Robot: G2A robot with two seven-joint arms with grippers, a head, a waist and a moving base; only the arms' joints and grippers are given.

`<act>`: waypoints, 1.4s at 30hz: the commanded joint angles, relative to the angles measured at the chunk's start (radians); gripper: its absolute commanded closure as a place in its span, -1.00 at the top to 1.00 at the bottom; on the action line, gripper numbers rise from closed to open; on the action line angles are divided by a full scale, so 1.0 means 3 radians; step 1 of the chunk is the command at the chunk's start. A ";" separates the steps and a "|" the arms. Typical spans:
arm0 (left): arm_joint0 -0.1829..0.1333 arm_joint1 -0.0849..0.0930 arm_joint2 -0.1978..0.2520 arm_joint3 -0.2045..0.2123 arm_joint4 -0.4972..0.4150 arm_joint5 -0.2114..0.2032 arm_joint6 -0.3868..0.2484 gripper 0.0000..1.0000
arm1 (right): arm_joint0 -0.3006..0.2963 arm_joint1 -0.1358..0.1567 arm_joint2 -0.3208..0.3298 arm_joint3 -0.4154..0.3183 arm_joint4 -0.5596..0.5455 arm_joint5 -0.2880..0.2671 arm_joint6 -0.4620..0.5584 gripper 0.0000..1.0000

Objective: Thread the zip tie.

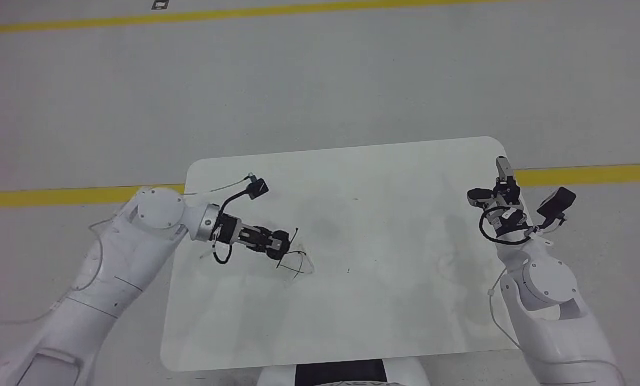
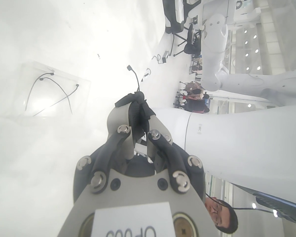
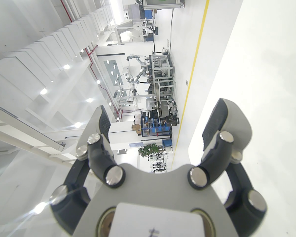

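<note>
My left gripper (image 2: 137, 99) is shut on a thin black zip tie (image 2: 135, 77). The tie's short end, with its small head, sticks out past the fingertips. In the top view this gripper (image 1: 283, 242) hovers over the left half of the white table (image 1: 400, 296), just above a clear tray (image 1: 296, 266). The tray (image 2: 22, 75) lies flat and holds a few more black zip ties (image 2: 61, 91). My right gripper (image 3: 160, 122) stands open with nothing between its fingers. It sits at the table's right edge (image 1: 497, 178), far from the tie.
The table's middle and front are bare white surface. Grey floor with yellow lines (image 1: 300, 8) lies beyond the far edge. In the right wrist view, a yellow floor line (image 3: 197, 40) and distant machinery (image 3: 160, 85) sit behind the gripper.
</note>
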 commanded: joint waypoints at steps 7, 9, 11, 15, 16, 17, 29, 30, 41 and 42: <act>-0.0001 0.0000 0.0002 -0.0001 0.0003 0.0000 0.0000 -1.00 | 0.0000 0.0000 0.0000 0.0000 0.0000 0.0000 0.0000 1.00; 0.0005 -0.0001 0.0003 0.0003 0.0001 0.0007 0.0028 -1.00 | 0.0000 0.0000 0.0000 0.0000 0.0000 0.0000 0.0000 1.00; 0.0015 -0.0006 0.0002 0.0073 0.0021 0.0038 0.0218 -1.00 | 0.0000 0.0000 0.0000 0.0000 0.0000 0.0000 0.0000 1.00; -0.0007 -0.0021 -0.0006 0.0236 -0.0136 0.0000 0.0218 -1.00 | 0.0000 0.0000 0.0000 0.0000 0.0000 0.0000 0.0000 1.00; -0.0014 -0.0025 -0.0018 0.0269 -0.0165 0.0000 0.0205 -1.00 | 0.0000 0.0000 0.0000 0.0000 0.0000 0.0000 0.0000 1.00; -0.0014 -0.0032 -0.0035 0.0296 -0.0220 0.0000 0.0167 -1.00 | 0.0000 0.0000 0.0000 0.0000 0.0000 0.0000 0.0000 1.00; 0.0073 -0.0141 -0.0226 0.0627 -0.0632 0.0000 0.0000 -1.00 | 0.0000 0.0000 0.0000 0.0000 0.0000 0.0000 0.0000 1.00; 0.0071 -0.0151 -0.0214 0.0660 -0.0661 0.0000 0.0000 -1.00 | 0.0000 0.0000 0.0000 0.0000 0.0000 0.0000 0.0000 1.00; 0.0017 -0.0188 -0.0146 0.0682 -0.0779 0.0000 0.0000 -1.00 | 0.0000 0.0000 0.0000 0.0000 0.0000 0.0000 0.0000 1.00; 0.0017 -0.0188 -0.0146 0.0682 -0.0779 0.0000 0.0000 -1.00 | 0.0000 0.0000 0.0000 0.0000 0.0000 0.0000 0.0000 1.00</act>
